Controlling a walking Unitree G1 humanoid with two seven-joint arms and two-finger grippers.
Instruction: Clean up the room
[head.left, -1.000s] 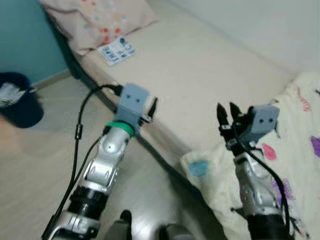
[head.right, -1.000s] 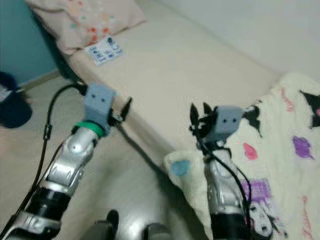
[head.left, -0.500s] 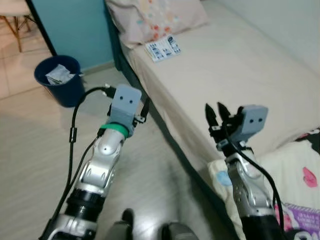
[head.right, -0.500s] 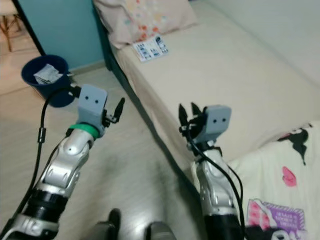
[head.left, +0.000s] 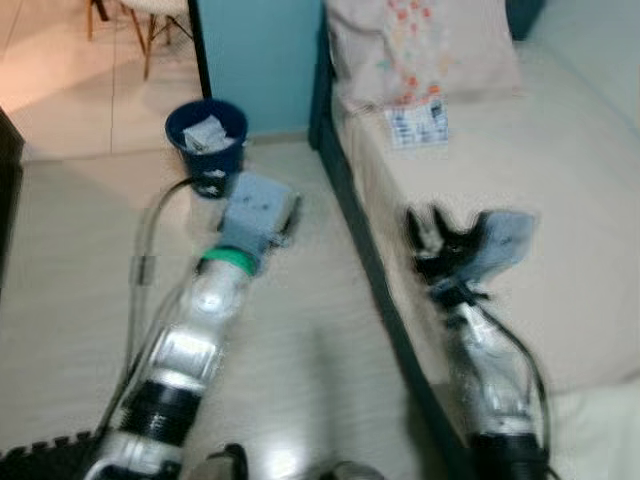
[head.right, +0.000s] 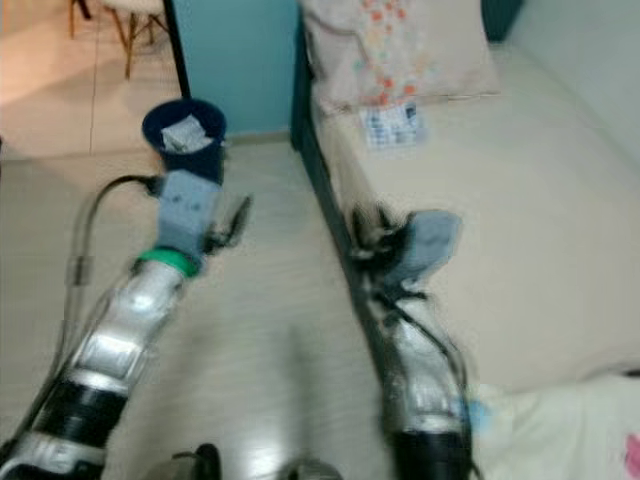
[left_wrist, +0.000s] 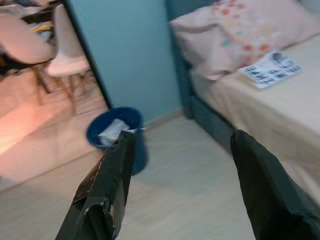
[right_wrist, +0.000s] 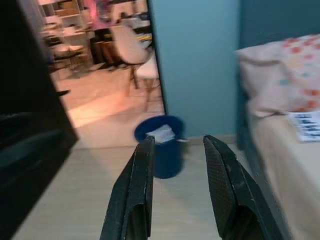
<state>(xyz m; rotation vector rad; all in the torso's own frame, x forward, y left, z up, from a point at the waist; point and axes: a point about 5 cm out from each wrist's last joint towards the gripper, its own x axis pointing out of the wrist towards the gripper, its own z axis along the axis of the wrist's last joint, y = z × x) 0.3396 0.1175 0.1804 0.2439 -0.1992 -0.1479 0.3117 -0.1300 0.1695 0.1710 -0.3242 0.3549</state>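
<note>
A dark blue bin (head.left: 207, 148) with crumpled paper in it stands on the floor by the teal wall, near the head of the bed (head.left: 520, 230). A printed paper sheet (head.left: 417, 125) lies on the mattress below a spotted pillow (head.left: 420, 45). My left gripper (left_wrist: 184, 136) is raised over the floor, open and holding nothing, with the bin (left_wrist: 117, 137) ahead of it. My right gripper (right_wrist: 178, 141) is raised by the bed's edge, also open with nothing between its fingers. Both head views are blurred.
A doorway beyond the bin leads to a tiled room with a white chair (left_wrist: 65, 45). Dark furniture (right_wrist: 30, 150) stands on the left. A patterned blanket corner (head.right: 560, 430) lies at the bottom right. Pale floor (head.left: 80, 260) stretches between the bed and the dark furniture.
The camera has swung left: the blanket has slid out toward the lower right, and the bin, teal wall and doorway have come in. Both arms keep their raised pose, fingers still apart.
</note>
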